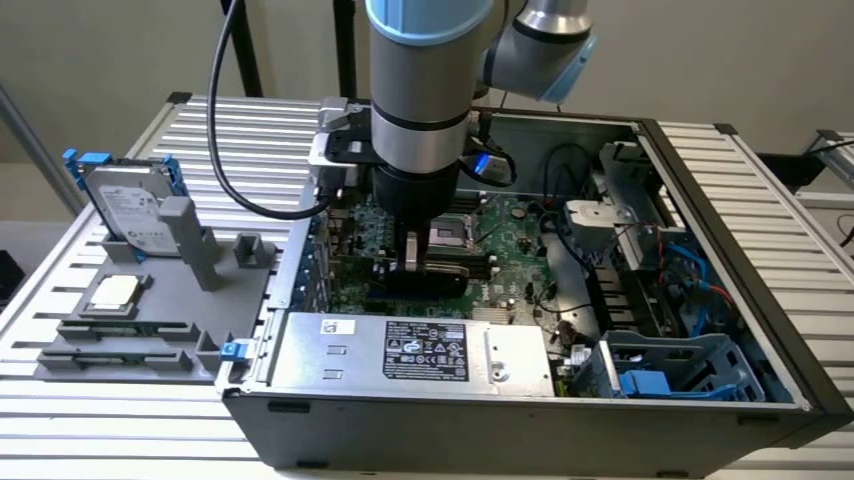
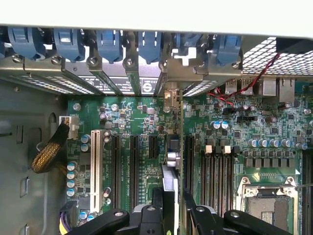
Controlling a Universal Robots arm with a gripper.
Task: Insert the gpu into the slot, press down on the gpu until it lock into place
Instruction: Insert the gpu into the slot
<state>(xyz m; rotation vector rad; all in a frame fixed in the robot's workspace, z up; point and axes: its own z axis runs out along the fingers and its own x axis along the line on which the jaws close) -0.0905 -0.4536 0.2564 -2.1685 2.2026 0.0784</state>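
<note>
Your pincer [image 1: 411, 260] is clamped on the gpu [image 1: 427, 284], standing edge-on at the slots [image 2: 133, 166] of the green board [image 2: 124, 117] inside the open case [image 1: 534, 430] on the slatted metal bench [image 1: 120, 425]; plain beige wall [image 1: 107, 50] behind.

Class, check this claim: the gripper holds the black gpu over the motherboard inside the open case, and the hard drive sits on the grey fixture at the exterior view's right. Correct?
No. The exterior view shows the hard drive on the grey fixture at its left, not right. The gripper does hold the gpu over the motherboard inside the case.
</note>
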